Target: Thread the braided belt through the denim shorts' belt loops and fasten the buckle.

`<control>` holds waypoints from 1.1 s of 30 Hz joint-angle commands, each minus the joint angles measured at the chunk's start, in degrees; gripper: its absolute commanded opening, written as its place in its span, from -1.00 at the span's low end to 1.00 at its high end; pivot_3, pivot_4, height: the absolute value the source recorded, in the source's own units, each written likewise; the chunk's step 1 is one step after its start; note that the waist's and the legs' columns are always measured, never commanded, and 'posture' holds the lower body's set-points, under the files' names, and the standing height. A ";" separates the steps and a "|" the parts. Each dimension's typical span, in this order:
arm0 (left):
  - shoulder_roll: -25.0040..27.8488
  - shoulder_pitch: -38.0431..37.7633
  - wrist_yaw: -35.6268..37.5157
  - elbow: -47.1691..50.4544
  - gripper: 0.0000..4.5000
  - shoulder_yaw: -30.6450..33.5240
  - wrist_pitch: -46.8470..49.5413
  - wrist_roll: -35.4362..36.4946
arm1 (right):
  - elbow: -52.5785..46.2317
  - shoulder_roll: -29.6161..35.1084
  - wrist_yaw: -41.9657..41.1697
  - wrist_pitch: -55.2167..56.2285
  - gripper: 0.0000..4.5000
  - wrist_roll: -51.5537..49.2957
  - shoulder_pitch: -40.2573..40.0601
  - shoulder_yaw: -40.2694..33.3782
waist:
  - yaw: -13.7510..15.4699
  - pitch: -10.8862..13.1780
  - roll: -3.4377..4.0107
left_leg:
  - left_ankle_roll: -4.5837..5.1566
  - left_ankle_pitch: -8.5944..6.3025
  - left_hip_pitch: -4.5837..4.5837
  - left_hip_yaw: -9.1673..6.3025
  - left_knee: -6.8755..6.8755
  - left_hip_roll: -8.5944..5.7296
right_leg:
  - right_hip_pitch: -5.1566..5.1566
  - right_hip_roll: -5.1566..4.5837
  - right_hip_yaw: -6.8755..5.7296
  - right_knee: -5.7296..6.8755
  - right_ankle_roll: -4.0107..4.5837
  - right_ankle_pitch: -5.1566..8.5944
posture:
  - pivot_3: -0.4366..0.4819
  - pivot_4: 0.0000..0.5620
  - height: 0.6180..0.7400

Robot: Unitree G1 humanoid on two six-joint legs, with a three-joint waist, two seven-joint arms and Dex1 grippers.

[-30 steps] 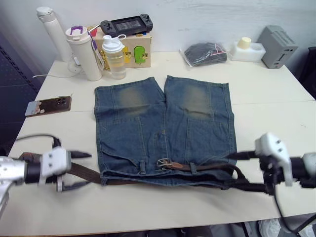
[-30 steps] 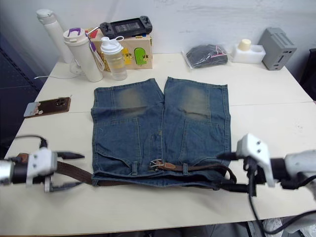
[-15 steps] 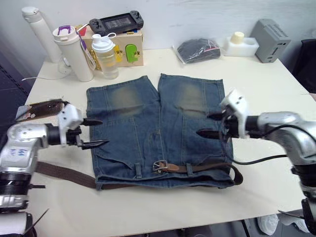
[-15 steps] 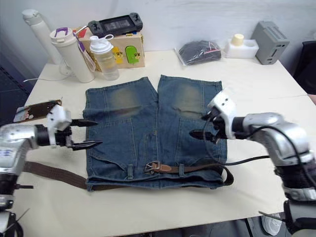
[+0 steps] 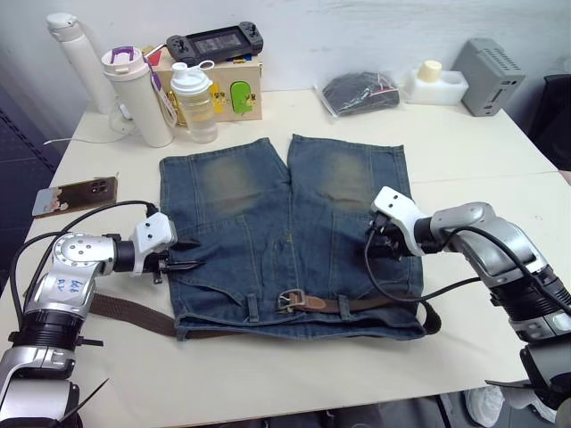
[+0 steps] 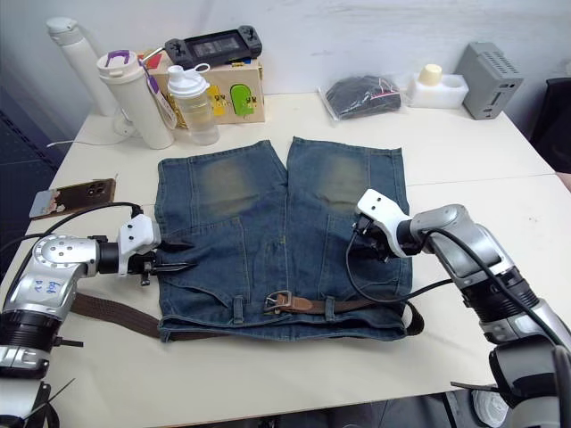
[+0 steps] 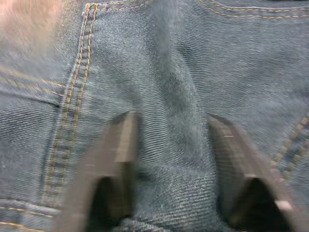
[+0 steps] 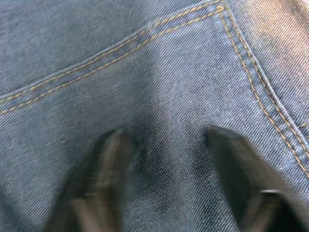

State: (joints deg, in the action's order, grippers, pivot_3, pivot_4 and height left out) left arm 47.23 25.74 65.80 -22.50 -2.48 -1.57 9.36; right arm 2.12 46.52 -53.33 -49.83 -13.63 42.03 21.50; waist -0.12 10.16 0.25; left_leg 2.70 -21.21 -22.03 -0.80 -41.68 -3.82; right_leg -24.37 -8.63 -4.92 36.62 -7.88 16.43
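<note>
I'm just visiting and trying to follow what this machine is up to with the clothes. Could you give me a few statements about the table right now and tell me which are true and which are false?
1. The braided belt runs along the waistband of the denim shorts. True.
2. The left tool is shut on the belt. False: it is open over the denim at the shorts' left edge, and the belt's tail lies nearer the table's front edge.
3. The buckle sits near the middle of the waistband. True.
4. The right tool is over the bare table. False: it is open over the shorts' denim.
5. The phone lies on the shorts. False: it lies on the table, apart from them.
</note>
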 commanded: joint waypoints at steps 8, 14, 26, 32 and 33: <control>-3.36 6.81 -10.92 -10.22 -1.00 -4.65 -10.21 -12.70 | 8.87 -3.29 8.05 4.98 -0.98 12.45 1.31 1.51 | 0.67 -0.75 0.08 | -0.03 -0.03 0.73 -0.11 0.01 -0.06 | 0.84 -0.02 -0.04 -0.18 -0.04 -0.03 | -0.05 -0.47 0.04; -6.96 17.71 -24.27 -24.44 -1.00 -9.36 -18.48 -22.78 | 16.06 -6.04 12.67 8.59 -0.98 17.57 4.30 0.99 | 1.56 -0.74 0.07 | 0.06 0.01 0.70 -0.15 0.03 -0.29 | 0.73 -0.04 0.29 -0.08 -0.12 -0.12 | -0.05 -0.47 0.04; -10.17 19.32 -26.80 -27.62 -1.00 -9.29 -21.88 -22.10 | 26.70 -9.43 19.70 17.04 -0.98 23.54 8.62 -0.79 | 1.37 -0.72 0.09 | 0.12 0.06 0.46 -0.14 0.12 -0.33 | 0.51 -0.05 0.29 0.16 -0.14 -0.13 | -0.05 -0.47 0.04; -9.93 17.38 -25.54 -23.72 -0.54 -6.64 -17.91 -18.72 | 25.43 -10.70 20.61 17.00 -0.85 21.99 8.23 -3.63 | 1.13 -0.71 0.10 | 0.12 0.06 0.45 -0.15 0.12 -0.32 | 0.48 -0.04 0.30 0.15 -0.15 -0.13 | -0.05 -0.47 0.04; -9.77 17.06 -25.15 -22.57 -0.40 -6.17 -17.12 -18.05 | 24.62 -10.79 20.48 16.89 -0.69 21.30 8.09 -4.47 | 1.10 -0.71 0.10 | 0.12 0.06 0.45 -0.15 0.12 -0.32 | 0.47 -0.04 0.31 0.16 -0.15 -0.12 | -0.05 -0.47 0.04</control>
State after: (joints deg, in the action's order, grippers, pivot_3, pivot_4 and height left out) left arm 36.24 44.17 39.35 -46.22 -10.33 -20.95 -10.00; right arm 26.41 34.23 -34.61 -31.52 6.84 50.41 21.02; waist 0.98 9.45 0.35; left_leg 2.82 -21.15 -21.61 -0.96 -41.56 -4.13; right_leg -23.91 -8.68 -4.62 36.78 -8.03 16.30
